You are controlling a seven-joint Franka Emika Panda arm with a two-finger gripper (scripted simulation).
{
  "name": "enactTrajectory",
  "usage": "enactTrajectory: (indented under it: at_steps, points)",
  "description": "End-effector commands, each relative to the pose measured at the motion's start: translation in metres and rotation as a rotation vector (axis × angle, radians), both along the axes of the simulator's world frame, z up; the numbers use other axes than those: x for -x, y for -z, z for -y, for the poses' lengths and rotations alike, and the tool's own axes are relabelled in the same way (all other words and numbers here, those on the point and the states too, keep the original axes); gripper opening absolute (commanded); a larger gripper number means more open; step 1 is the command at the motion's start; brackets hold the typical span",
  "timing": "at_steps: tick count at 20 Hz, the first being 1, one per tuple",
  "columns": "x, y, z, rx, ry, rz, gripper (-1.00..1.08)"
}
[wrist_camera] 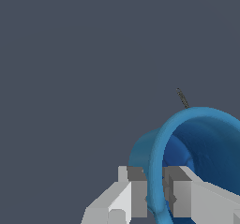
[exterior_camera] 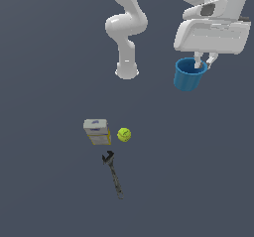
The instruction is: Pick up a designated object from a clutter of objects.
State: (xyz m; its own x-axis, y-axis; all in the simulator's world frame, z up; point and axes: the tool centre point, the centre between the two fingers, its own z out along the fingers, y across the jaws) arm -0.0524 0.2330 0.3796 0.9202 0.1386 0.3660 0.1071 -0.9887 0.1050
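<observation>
The hand (exterior_camera: pixel 205 62) has the blue cup (exterior_camera: pixel 189 75) pinched by its rim. In the wrist view one finger (wrist_camera: pixel 136 190) sits on the outside of the wall and the other finger (wrist_camera: pixel 180 192) sits inside, with the thin blue wall squeezed between them. The hand is nearly closed, open only as wide as that wall is thick.

In the exterior view the cup hangs just under the hand, at the upper right of that view. It looks lifted off the counter (exterior_camera: pixel 49 57), but I cannot be sure how high.

The cup looks light, since it is small and hollow. Its wall looks hard and smooth, so it may be slippery. It is held on one side only, so it could tip or swing if the arm moves fast. The rim is a good place to hold, because the cup is too wide to grab around.

The box (exterior_camera: pixel 97 131), the ball (exterior_camera: pixel 124 134) and the wrench (exterior_camera: pixel 113 174) lie close together, well apart from the cup.
</observation>
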Motion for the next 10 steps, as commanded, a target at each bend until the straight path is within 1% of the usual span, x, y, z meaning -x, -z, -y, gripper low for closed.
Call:
enactTrajectory:
  at_steps: [1,5,10]
  points:
    - [0.005,-0.011,-0.003,-0.001,0.0,0.001,-1.0]
    - [0.009,-0.02,-0.005,-0.001,0.001,0.001,-1.0]
    - [0.009,-0.022,-0.006,-0.001,0.001,0.001,-1.0]
